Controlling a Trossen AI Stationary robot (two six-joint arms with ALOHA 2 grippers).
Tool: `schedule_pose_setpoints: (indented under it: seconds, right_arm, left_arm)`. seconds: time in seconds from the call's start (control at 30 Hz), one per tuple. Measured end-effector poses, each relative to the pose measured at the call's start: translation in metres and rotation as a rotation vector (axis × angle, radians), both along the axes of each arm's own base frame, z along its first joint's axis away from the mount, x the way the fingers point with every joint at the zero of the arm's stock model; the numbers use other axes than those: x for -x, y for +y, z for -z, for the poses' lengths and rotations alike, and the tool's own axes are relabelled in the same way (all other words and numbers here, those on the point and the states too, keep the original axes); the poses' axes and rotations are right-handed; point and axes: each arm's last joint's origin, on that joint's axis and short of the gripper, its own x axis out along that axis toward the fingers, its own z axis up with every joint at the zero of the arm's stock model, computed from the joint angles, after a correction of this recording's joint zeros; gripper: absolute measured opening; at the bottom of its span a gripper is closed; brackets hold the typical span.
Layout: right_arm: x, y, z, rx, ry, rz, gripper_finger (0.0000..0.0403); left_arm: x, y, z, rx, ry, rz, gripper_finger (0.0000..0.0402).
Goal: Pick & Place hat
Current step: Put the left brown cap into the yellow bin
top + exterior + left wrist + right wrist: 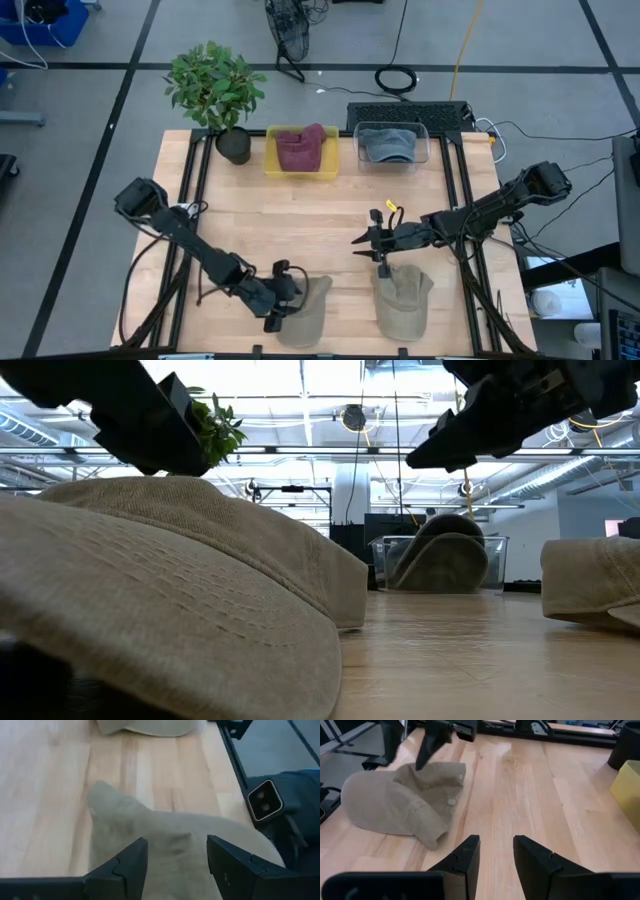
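Two tan hats lie on the wooden table near its front edge: one at the left [308, 312], one at the right [403, 300]. My left gripper [288, 298] is open over the left hat [175, 845], with one finger on either side of its crown. My right gripper [365, 243] hangs mostly closed above the table, just beyond the right hat's far side, with nothing between its fingers [497, 855]. The right wrist view shows the left hat [395, 805] with the left arm's fingers [431, 742] over it. My left gripper comes at the left hat slanting down from the table's left. Its open fingers [127, 865] stand on either side of the crown's top [172, 837]. Whether they touch the cloth I cannot tell. The hat lies flat on the table.
At the table's far edge stand a yellow bin [300, 152] holding a maroon hat, a clear bin [392, 145] holding a grey hat, and a potted plant [218, 95]. Bare wood lies between the bins and the tan hats.
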Motion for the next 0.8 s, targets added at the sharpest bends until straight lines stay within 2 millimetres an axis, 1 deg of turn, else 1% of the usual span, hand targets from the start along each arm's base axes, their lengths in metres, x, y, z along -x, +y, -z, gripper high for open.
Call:
schedule_pose_setpoints:
  seconds: [0.07,0.23,0.47,0.7,0.8]
  right_arm:
    - [0.001,0.0,0.001,0.0,0.015,0.001,0.0105]
    - [0.005,-0.001,0.009,-0.018,0.038,0.013,0.0105]
    - [0.009,-0.003,0.017,-0.048,0.063,0.031,0.0105]
    - [0.009,-0.003,0.017,-0.052,0.059,0.034,0.0105]
    - [0.009,-0.003,0.017,-0.053,0.059,0.034,0.0105]
  left_arm:
    - [-0.005,-0.004,0.001,0.04,0.014,0.006,0.0202]
    - [-0.011,-0.011,0.0,0.061,0.038,0.037,0.0202]
    - [-0.003,-0.006,0.01,0.007,0.153,-0.003,0.0202]
    - [-0.004,-0.004,0.01,0.01,0.156,-0.012,0.0202]
    - [-0.004,-0.005,0.01,0.032,0.166,0.011,0.0202]
